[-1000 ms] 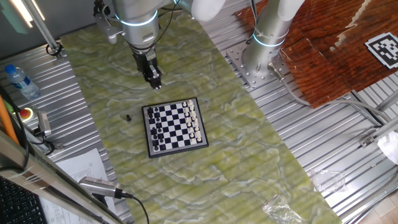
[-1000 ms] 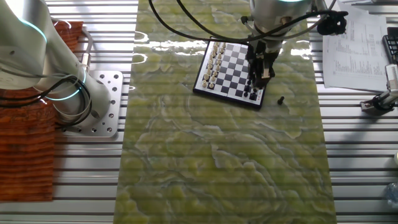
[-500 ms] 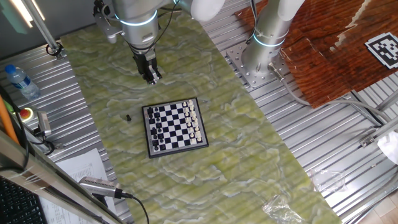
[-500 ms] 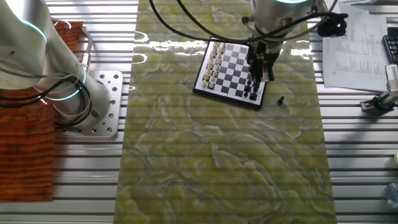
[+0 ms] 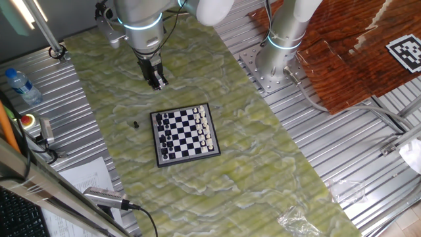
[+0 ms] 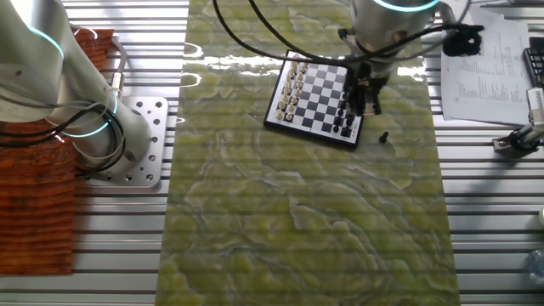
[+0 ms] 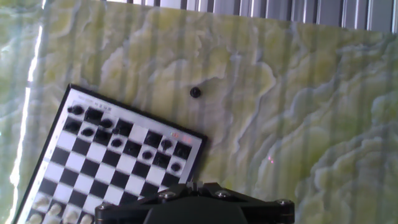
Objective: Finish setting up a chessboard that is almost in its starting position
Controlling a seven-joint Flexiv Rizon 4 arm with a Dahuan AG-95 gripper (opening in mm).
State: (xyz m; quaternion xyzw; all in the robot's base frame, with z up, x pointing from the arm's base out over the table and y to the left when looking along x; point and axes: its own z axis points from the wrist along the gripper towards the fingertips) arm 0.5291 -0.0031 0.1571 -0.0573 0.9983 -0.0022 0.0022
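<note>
Pincer (image 5: 156, 81) hangs above the bench (image 5: 263, 164), clear of the board (image 5: 185, 133) and beyond its black-piece end; it carries nothing that can be seen, and its fingers are together, as the hand view shows. The board lies flat on the green marbled bench, roughly mid-surface, with white pieces ranked along one edge and black pieces along the opposite edge. One small black piece (image 5: 135, 124) stands off the board, on the bench just beside the black-piece edge; the same piece (image 7: 195, 93) is plain in the hand view, near the board's corner and apart from the frame. In that view the black ranks look nearly complete; which square is vacant is too small to confirm. Judgement: the setup is almost finished, with the white side apparently in order and a single black piece outstanding. Remaining work, as judged, is to descend on the stray piece, grasp it, carry it to the vacant square among the black pieces, and release it upright.
</note>
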